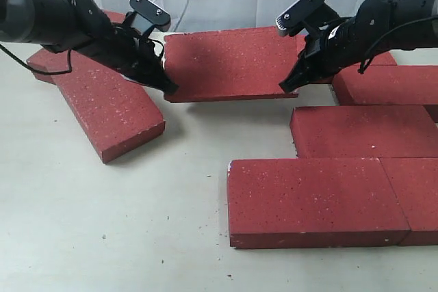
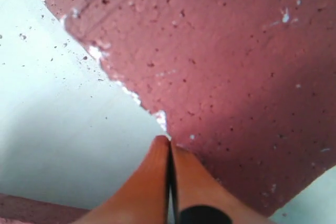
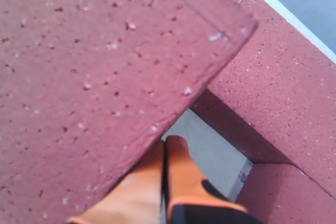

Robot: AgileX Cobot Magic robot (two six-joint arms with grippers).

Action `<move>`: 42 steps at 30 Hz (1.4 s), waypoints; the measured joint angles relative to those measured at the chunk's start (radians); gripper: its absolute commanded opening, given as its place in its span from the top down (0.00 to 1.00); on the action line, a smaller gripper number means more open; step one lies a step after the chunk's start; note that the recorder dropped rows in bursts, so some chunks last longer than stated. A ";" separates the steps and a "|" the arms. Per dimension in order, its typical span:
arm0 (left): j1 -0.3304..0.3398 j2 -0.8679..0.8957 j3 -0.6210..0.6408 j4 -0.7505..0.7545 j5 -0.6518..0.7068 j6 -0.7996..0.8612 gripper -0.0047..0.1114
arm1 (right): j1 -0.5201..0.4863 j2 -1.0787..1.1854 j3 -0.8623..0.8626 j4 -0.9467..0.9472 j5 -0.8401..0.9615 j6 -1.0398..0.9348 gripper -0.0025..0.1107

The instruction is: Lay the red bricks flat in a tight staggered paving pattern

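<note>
White surface (image 1: 102, 223), gritty with dark crumbs, carries everything.

Red bricks, laid set: four flat slabs on the outer side of the right jaws and nearer the camera.
- Front row is two bricks end to end, the long one (image 1: 315, 200) butted against its neighbour (image 1: 417, 196), which is cut off by the frame edge.
- The next row is one brick (image 1: 363, 131), offset from the joint in front and tight against that row.
- Another brick (image 1: 390, 83) lies behind it, just beside the right jaws.

Loose bricks: a slanted brick (image 1: 102, 104) lies flat just under and outside the left jaws. Another (image 1: 37, 63) sits behind it, partly hidden by the left arm (image 1: 55, 18).

Middle brick (image 1: 229, 63): sits level between the two sets of jaws, one short end at each. A dark shadow runs under its front edge. I cannot tell whether it rests on the surface or hangs just clear. In the right wrist view its corner overlaps the neighbouring brick.

Right arm (image 1: 397, 22) reaches in from the opposite side.

Left gripper (image 1: 166, 85): jaws closed. The orange fingers (image 2: 147, 182) are pressed together with only a thin slit between, their tips against a chipped, whitish corner of the middle brick.

Right gripper (image 1: 286, 87): jaws likewise closed. Its orange fingers (image 3: 184, 171) are together, with the tips at the middle brick's edge. Nothing is clamped between either pair.
</note>
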 measured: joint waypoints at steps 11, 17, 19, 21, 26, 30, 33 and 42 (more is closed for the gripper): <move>0.002 0.010 -0.001 0.019 0.035 0.002 0.96 | 0.000 0.030 -0.013 -0.006 0.039 0.000 0.99; 0.011 0.010 -0.001 0.065 0.113 -0.034 0.96 | 0.005 0.038 -0.034 -0.006 0.058 0.000 0.99; 0.011 0.010 -0.001 0.108 0.132 -0.071 0.96 | 0.008 0.063 -0.039 -0.006 0.051 0.000 0.99; 0.011 0.010 -0.001 0.127 0.137 -0.088 0.96 | 0.011 0.079 -0.039 -0.006 0.051 0.000 0.99; 0.011 -0.010 -0.001 0.144 0.184 -0.112 0.96 | 0.014 0.081 -0.039 -0.004 0.034 0.000 0.99; 0.017 -0.029 -0.002 0.193 0.243 -0.127 0.96 | 0.032 0.081 -0.039 -0.006 0.024 0.000 0.99; 0.019 -0.020 -0.002 0.189 0.199 -0.130 0.96 | 0.034 0.081 -0.039 -0.020 0.023 0.000 0.99; 0.019 -0.007 -0.002 0.176 0.161 -0.132 0.80 | 0.034 0.082 -0.039 -0.029 0.059 0.000 0.98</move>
